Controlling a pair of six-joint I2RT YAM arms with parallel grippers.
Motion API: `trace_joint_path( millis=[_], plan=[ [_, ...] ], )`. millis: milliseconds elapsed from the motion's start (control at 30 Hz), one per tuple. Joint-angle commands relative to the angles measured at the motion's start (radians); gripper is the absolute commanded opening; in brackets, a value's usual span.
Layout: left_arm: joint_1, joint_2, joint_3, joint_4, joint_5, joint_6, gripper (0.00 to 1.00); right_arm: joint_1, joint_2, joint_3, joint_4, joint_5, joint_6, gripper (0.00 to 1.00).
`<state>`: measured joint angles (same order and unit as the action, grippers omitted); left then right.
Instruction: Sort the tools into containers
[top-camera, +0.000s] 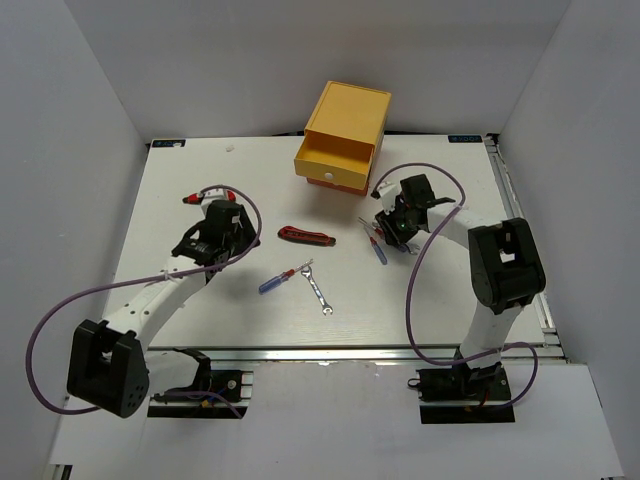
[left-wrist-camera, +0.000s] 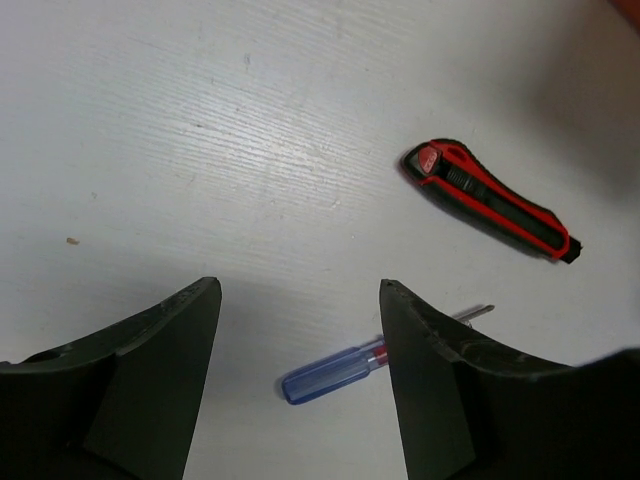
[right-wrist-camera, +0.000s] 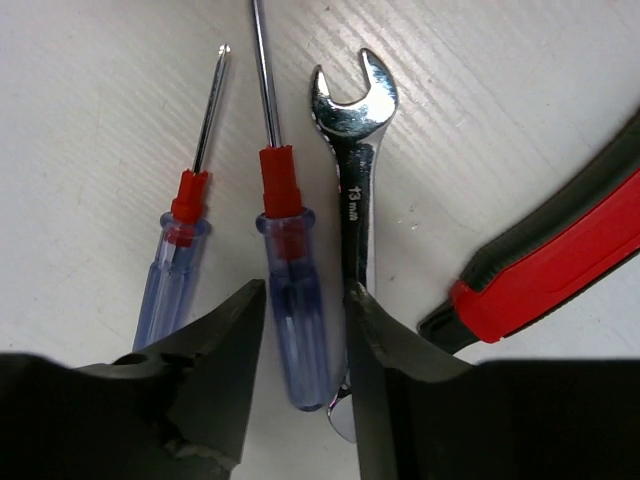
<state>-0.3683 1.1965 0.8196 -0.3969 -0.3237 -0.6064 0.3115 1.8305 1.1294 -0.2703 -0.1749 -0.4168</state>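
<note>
Closest in, both arm bases sit on the near edge of the counter (top-camera: 240, 322), with a bare strip between them and the tools. First loose stuff going out: a wrench (top-camera: 318, 287), long axis running near-to-far with a slight lean. Next to it is a lone screwdriver (top-camera: 275, 281) lying diagonal, blue handle near-left, tip far-right and right up by the wrench's far end. A bit further is a red-and-black knife (top-camera: 307, 236), lying left-to-right pretty much dead centre, room all round it.

Left end effector (left-wrist-camera: 300, 285) hangs spread wide over bare counter, left of that knife, nothing between the fingers. Right end effector (right-wrist-camera: 303, 292) is low over a tight cluster. Its fingers straddle the blue handle of the middle screwdriver (right-wrist-camera: 290, 230) but aren't clamped, there's a gap on one side. One finger (right-wrist-camera: 375, 400) overlaps the second wrench (right-wrist-camera: 355, 150). Another screwdriver (right-wrist-camera: 175, 270) lies parallel, and a second knife (right-wrist-camera: 570, 260) angles off on the other side. Both shafts and that wrench's open end point away from the wrist, roughly far-left on the counter.

Far centre: the drawers (top-camera: 345, 120), yellow top one pulled out toward the near side, white knob (top-camera: 328, 176) on the front. Open counter either side, out to the walls.
</note>
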Motion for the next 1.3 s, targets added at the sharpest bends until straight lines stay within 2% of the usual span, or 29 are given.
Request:
trace_joint_path(
  millis=[0,67,300,500,667,800,833,933,967,1067,1167,1267],
  plan=[
    [0.002,0.009,-0.013,-0.016,0.073,0.065,0.76,0.011,0.021,0.003,-0.003,-0.012,0.018,0.42],
    [0.002,0.014,-0.02,-0.016,0.084,0.079,0.76,0.012,0.004,-0.016,0.002,-0.017,0.01,0.37],
    [0.0,0.006,-0.05,-0.008,0.1,0.082,0.76,0.012,-0.049,-0.075,0.025,-0.006,-0.013,0.3],
    [0.002,-0.006,-0.059,-0.008,0.097,0.082,0.77,0.02,-0.108,-0.106,0.036,-0.009,-0.031,0.36],
    [0.002,-0.008,-0.062,0.003,0.115,0.088,0.77,0.028,-0.08,-0.108,0.036,-0.006,-0.034,0.42],
    [0.0,-0.003,-0.06,0.001,0.155,0.103,0.77,0.035,-0.063,-0.109,0.039,-0.006,-0.033,0.42],
    [0.0,-0.002,-0.063,0.0,0.164,0.108,0.76,0.034,-0.063,-0.108,0.039,-0.006,-0.033,0.4],
    [0.0,0.0,-0.063,0.003,0.195,0.122,0.77,0.032,-0.086,-0.112,0.039,-0.009,-0.039,0.26],
    [0.0,0.002,-0.065,0.004,0.202,0.128,0.77,0.032,-0.112,-0.114,0.037,-0.009,-0.046,0.15],
    [0.002,0.002,-0.068,0.016,0.239,0.145,0.77,0.024,-0.192,-0.115,0.019,-0.023,-0.071,0.0],
    [0.0,-0.012,-0.083,0.052,0.296,0.161,0.77,0.015,-0.301,-0.111,-0.007,-0.08,-0.109,0.0],
    [0.0,-0.032,-0.096,0.078,0.322,0.181,0.77,0.014,-0.41,-0.1,-0.087,-0.214,-0.221,0.0]
  ],
)
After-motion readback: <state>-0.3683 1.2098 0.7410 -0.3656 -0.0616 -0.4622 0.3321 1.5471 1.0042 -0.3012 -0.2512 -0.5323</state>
